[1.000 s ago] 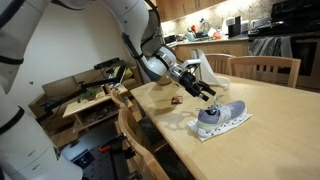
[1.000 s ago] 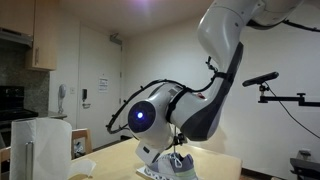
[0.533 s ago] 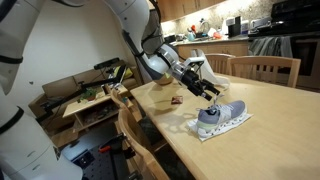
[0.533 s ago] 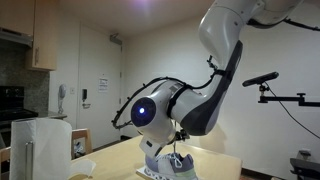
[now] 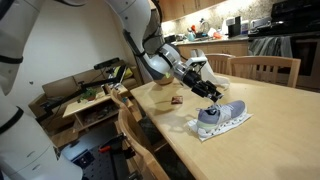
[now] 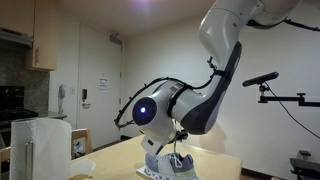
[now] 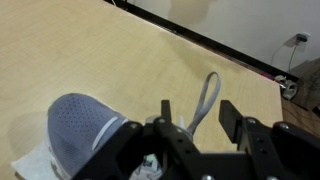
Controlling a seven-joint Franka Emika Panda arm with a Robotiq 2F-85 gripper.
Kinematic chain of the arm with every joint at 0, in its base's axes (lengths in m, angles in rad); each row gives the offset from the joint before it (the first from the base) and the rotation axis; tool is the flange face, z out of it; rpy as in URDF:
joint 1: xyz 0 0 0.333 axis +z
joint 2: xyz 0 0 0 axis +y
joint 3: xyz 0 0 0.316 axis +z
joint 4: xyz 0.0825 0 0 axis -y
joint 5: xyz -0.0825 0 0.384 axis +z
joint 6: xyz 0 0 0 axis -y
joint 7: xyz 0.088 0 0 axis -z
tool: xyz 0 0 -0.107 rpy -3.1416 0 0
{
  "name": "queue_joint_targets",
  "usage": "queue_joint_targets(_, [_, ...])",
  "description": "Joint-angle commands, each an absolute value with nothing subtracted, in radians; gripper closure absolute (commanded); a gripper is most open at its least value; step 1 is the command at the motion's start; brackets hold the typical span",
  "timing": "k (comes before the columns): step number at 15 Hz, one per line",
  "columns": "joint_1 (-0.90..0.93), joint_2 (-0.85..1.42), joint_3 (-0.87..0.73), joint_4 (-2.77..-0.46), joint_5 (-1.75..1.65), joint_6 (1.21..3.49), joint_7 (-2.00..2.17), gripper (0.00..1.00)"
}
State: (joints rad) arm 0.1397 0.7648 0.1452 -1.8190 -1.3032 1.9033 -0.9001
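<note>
Gripper (image 5: 212, 96) hovers above the grey sneaker (image 5: 222, 117) on the wooden table (image 5: 270, 135) in an exterior view; in an exterior view the arm (image 6: 190, 105) hides most of the gripper. Wrist view: we see fingers (image 7: 232, 120) apart, unclamped, straddling the raised shoelace (image 7: 205, 98) so it sits between the pads.

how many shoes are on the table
1: a blue-grey shoe near the table edge, under the gripper, its lace loop between the open jaws. The arm hides part of the table, so another may be hidden.
</note>
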Motion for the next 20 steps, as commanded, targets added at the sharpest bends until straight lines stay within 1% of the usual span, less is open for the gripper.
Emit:
queue_joint_targets(1, [0.139, 0.742, 0.148, -1.831, -1.282, 1.887, -0.917, 0.73])
queue_joint_targets(2, [0.139, 0.742, 0.149, -1.831, -1.281, 1.887, -0.919, 0.43])
queue_joint_targets(3, [0.141, 0.743, 0.149, -1.831, -1.28, 1.885, -0.918, 0.38])
queue_joint_targets(4, [0.143, 0.744, 0.149, -1.83, -1.278, 1.879, -0.919, 0.37])
queue_joint_targets(7, [0.149, 0.745, 0.152, -1.829, -1.272, 1.872, -0.917, 0.17])
queue_joint_targets(8, [0.152, 0.745, 0.153, -1.829, -1.272, 1.869, -0.917, 0.08])
queue_joint_targets(9, [0.154, 0.746, 0.153, -1.829, -1.27, 1.867, -0.915, 0.02])
queue_joint_targets(10, [0.156, 0.746, 0.154, -1.828, -1.269, 1.866, -0.915, 0.0])
queue_joint_targets(18, [0.172, 0.75, 0.155, -1.822, -1.273, 1.863, -0.921, 0.0])
queue_joint_targets(19, [0.173, 0.75, 0.155, -1.823, -1.274, 1.864, -0.921, 0.06])
queue_joint_targets(20, [0.174, 0.75, 0.154, -1.823, -1.274, 1.864, -0.919, 0.26])
